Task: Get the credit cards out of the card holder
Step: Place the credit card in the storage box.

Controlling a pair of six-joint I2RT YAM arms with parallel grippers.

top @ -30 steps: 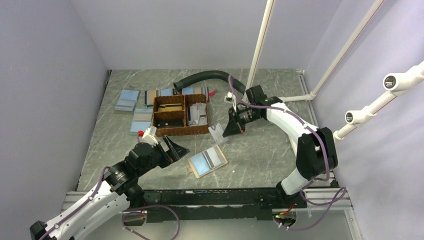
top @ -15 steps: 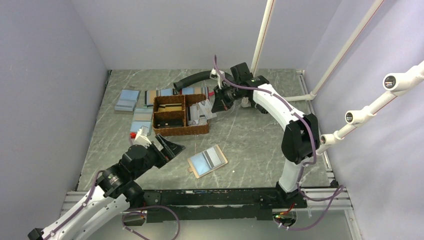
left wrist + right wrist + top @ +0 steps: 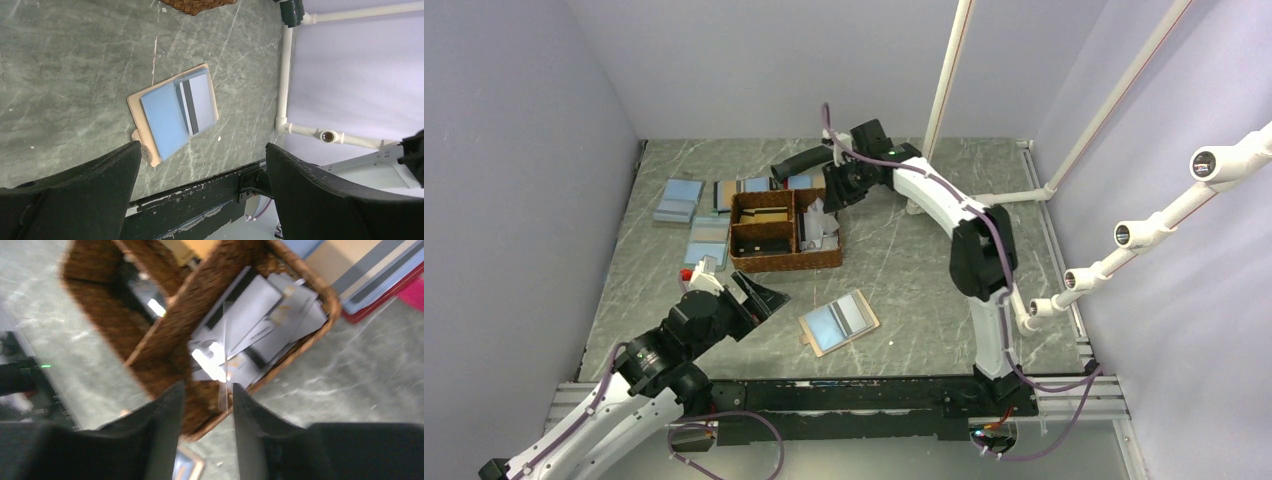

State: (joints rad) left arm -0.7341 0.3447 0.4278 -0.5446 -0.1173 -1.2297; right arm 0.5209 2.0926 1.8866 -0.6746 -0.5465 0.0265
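The tan-rimmed, blue-lined leather card holder [image 3: 829,325] lies open on the near table, right of the wide-open left gripper [image 3: 769,296]. Far off, the right gripper [image 3: 206,387], jaws partly apart, hovers over pale cards [image 3: 260,315] in the brown woven basket [image 3: 784,264]; their print is blurred.

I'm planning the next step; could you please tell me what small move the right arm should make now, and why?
Probably open the right gripper fully and lift it clear of the basket. Its jaws stand slightly apart over the right compartment, with a thin card edge-on in the gap above the card pile, so it seems released. One striped card sits in the card holder.
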